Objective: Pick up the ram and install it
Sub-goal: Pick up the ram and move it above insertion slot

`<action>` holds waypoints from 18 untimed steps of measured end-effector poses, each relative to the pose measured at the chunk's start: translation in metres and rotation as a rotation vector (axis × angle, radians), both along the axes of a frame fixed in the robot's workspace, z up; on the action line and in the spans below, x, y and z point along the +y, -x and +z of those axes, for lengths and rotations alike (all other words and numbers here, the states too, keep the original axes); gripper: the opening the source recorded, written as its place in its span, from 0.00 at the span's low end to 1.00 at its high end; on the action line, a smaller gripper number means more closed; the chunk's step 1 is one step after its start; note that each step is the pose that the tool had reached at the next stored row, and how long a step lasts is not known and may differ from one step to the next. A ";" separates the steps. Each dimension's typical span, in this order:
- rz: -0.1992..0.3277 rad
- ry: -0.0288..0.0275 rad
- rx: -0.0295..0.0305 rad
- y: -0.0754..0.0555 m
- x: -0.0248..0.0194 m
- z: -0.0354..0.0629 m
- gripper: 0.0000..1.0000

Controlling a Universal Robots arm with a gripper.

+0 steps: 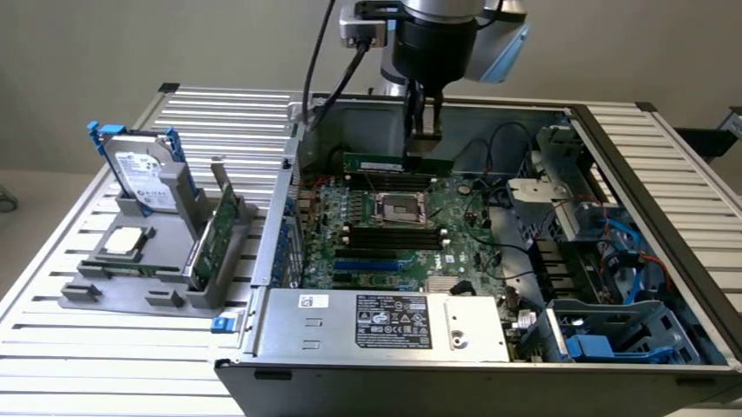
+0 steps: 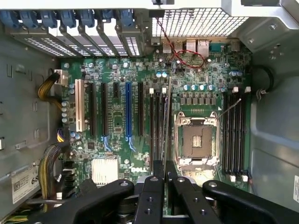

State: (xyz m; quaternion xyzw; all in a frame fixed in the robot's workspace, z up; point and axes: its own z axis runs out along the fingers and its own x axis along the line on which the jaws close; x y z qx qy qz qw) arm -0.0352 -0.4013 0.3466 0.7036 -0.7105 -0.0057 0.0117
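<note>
Ram (image 1: pixel 380 162) is held clamped between the fingers of the tool (image 1: pixel 425 143), gripped by its upper long edge and hung level directly beneath the tool, inside the open computer case (image 1: pixel 649 148). The motherboard (image 1: pixel 400 248) lies below the tool. In the wrist view the ram (image 2: pixel 166 116) is seen edge-on, a thin dark line running out from the tool (image 2: pixel 165 186) over the black memory slots (image 2: pixel 158 126), just beside the processor socket (image 2: pixel 196 140). Whether the ram is touching a slot cannot be told. The ram is judged light, stiff and thin, yet fragile. Its chips and contact edge are best left untouched, and a firm hold on the bare top edge is thought safest.
</note>
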 end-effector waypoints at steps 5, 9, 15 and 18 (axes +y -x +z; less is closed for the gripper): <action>0.022 -0.0042 -0.0057 0.000 0.0015 -0.0055 0.14; 0.033 -0.0093 -0.0096 -0.002 0.0022 -0.0088 0.14; 0.042 -0.0163 -0.0130 -0.007 0.0041 -0.0140 0.14; 0.043 -0.0191 -0.0144 -0.012 0.0059 -0.0169 0.14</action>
